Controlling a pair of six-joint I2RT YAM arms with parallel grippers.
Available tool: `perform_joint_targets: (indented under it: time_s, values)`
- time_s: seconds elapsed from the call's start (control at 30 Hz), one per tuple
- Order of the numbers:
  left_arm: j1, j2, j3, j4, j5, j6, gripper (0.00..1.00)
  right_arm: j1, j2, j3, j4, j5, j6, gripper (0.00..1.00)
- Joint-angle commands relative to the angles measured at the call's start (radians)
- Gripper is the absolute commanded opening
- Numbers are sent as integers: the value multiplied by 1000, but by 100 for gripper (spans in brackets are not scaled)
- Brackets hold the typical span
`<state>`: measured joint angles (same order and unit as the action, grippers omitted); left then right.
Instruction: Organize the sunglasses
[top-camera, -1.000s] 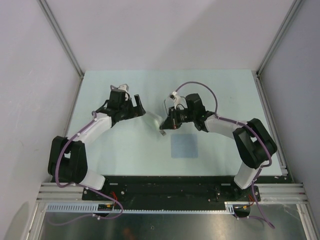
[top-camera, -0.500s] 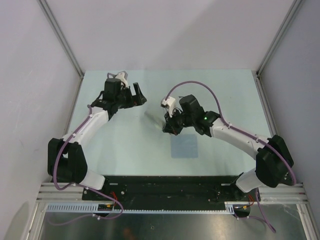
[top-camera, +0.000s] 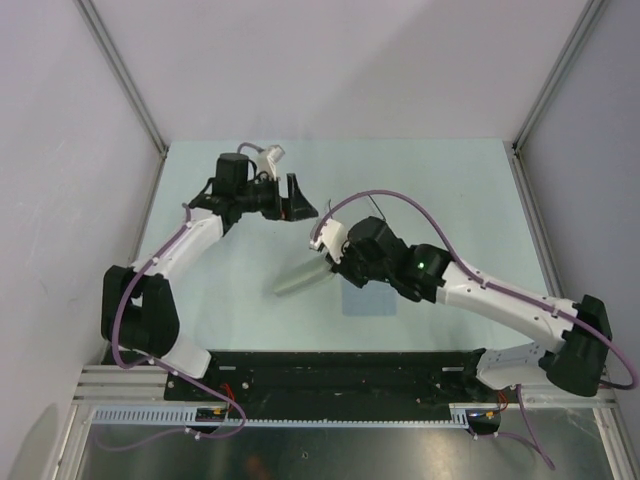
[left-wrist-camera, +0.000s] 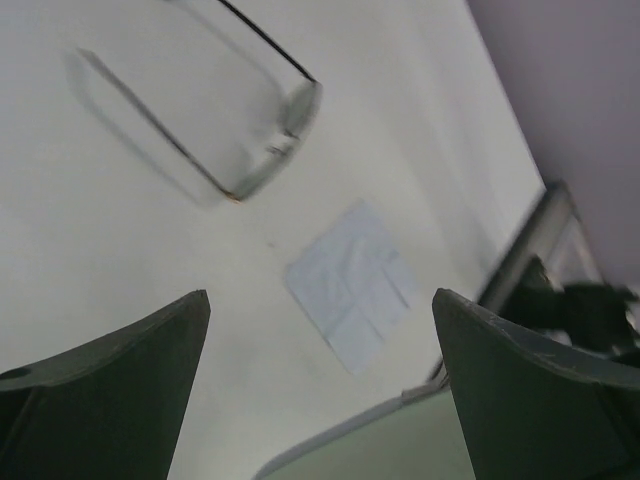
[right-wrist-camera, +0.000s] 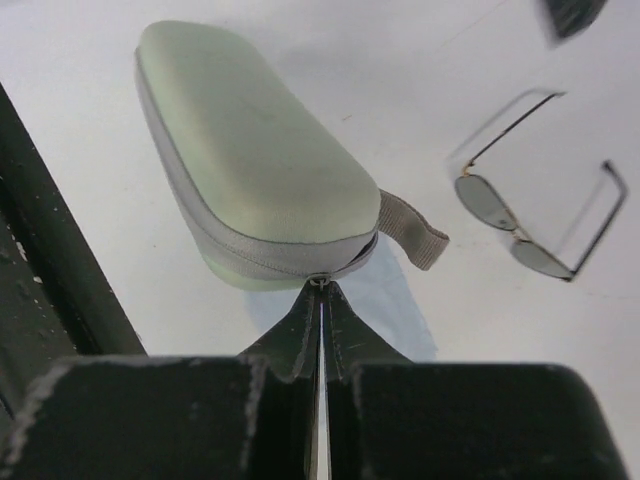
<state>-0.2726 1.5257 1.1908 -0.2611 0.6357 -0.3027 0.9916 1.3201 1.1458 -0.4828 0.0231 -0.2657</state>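
The pale table (top-camera: 450, 190) fills the middle of the scene, and both arms reach in over it from the near edge. The right arm stretches from the near right toward the centre. Its gripper (right-wrist-camera: 320, 300) has the fingers pressed tight together on the small zip pull at one end of the case (right-wrist-camera: 250, 170).

The case is an oblong, pale green-beige shell, zipped closed. It hangs at a slant from the right gripper, above the table, just left of centre, with a short grey strap (right-wrist-camera: 412, 232) sticking out beside the zip end.

The left arm bends in from the near left. Its gripper (top-camera: 293, 200) hangs above the far-middle of the table with the fingers spread wide apart and nothing between them.

A square light-blue cloth (left-wrist-camera: 350, 285) lies flat, just right of the case and partly under the right arm.

The sunglasses (right-wrist-camera: 488, 203) sit on bare table with their temples unfolded. They are near the strap end of the case, touching neither the case nor the cloth.
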Motion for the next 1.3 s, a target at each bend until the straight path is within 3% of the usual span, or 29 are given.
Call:
perform_joint_targets:
  time_s: [0.0,0.27,0.57,0.8,1.27]
  values:
    - [-36,4,-42,51,332,44,100,76,-102,60,6,211,-107,0]
    - [-42,-58,33,85,544,2,100,143,-179,58,108,399,-306,0]
    - [-71,-94,171,99,751,51,100,168,-243,58,251,403,-521,0]
    - [-79,-119,142,100,728,45,100,163,-254,58,360,402,-584,0]
    - [-162,-162,93,102,875,89,100,145,-282,58,446,367,-641,0]
